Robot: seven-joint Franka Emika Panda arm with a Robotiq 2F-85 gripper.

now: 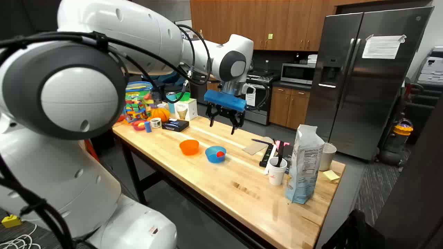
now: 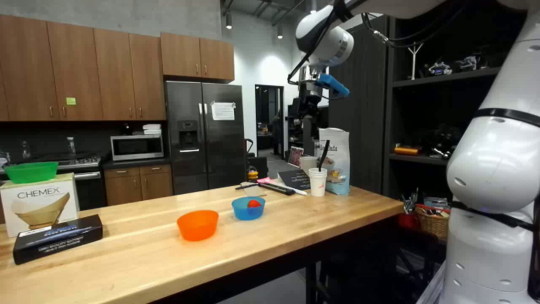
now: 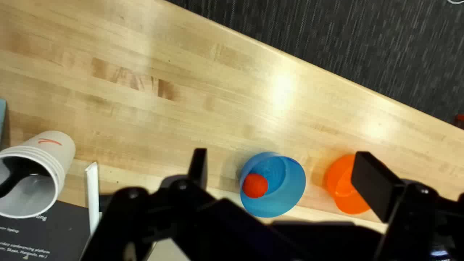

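Hanging well above a light wood table (image 1: 242, 176), w/ fingers spread wide and no load: the gripper (image 1: 222, 128), touching nothing. Framed btwn the fingertips in the wrist view, though well below: a red ball (image 3: 255, 185) inside a blue bowl (image 3: 286, 195), set toward the bowl's right side in both exterior views; touching the wall or not, can't tell. Poss. trouble if lowered here: landing a finger on the rim instead of inside, prob. tipping or skidding the bowl, for lack of visible room btwn ball and wall on that side. Also poss.: pinching the ball off-center and losing it, owing to its round shape, w/ a roll toward the table's near edge as the worst case. Left of the blue bowl in both exterior views, a bit apart: an orange bowl (image 1: 189, 147), partly hidden by a finger in the wrist view, w/ risk of a clip or shove from jaws this wide. Farther right, stacked paper cups (image 1: 276, 177) w/ a black handle (image 1: 280, 154) sticking up, and next to them a tall oats bag (image 1: 306, 166): prob. light and tippy, at risk from any low sideways swing. Hard to judge from these angles: exact position over the bowl, itself a cause for a misaimed descent.
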